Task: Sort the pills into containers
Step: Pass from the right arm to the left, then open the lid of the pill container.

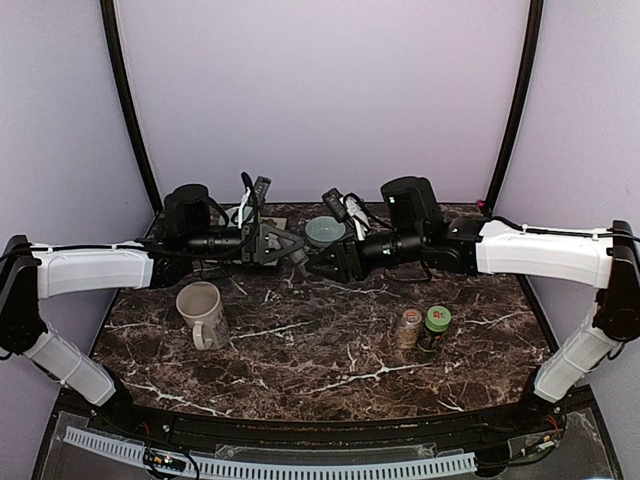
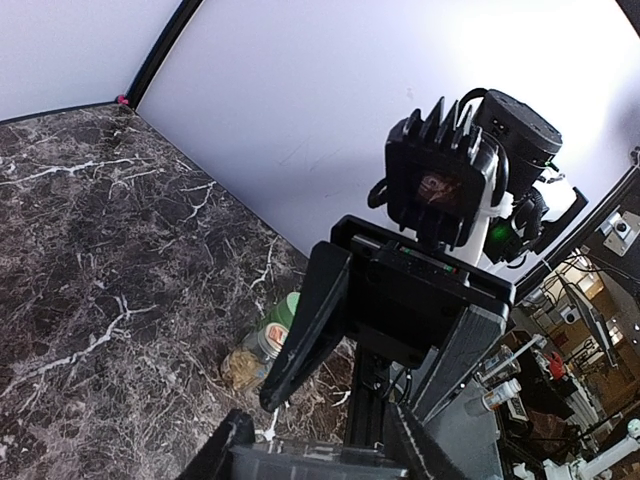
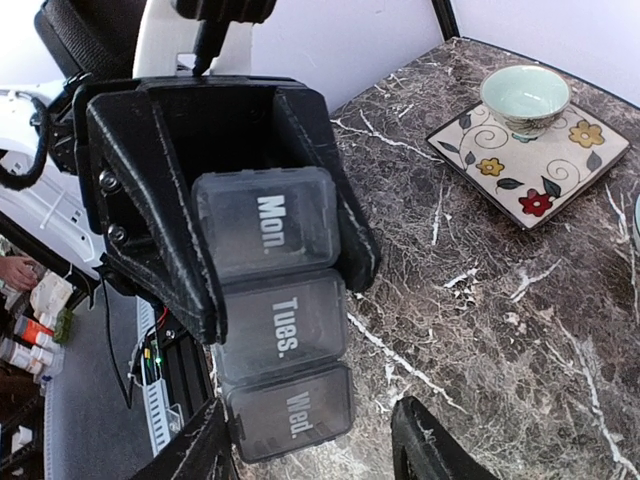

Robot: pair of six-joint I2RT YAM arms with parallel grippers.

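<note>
Looked like a robotics lab booth to me: dark marble counter (image 1: 300, 350) boxed in by plain lilac backdrop panels (image 1: 320, 90) on black poles (image 1: 130, 110), white robot arms (image 1: 90, 270) bolted on, cluttered equipment racks (image 2: 575, 330) outside.

The left arm (image 1: 95, 270) and the right arm (image 1: 545, 250) share one build: long white shells between rounded black joint housings, with a thin black cable (image 1: 80, 247) lying along the top of the white link. Each ends in a matt black tool, the left tool (image 1: 292, 250) and the right tool (image 1: 318, 266), made of angular plates with wedge-shaped fingers, and small silver screws (image 3: 101, 181) dot the left one's side. Behind the right tool is a ribbed black block (image 2: 440, 160), with a white section and a small green light (image 2: 497, 235) beside it.
</note>
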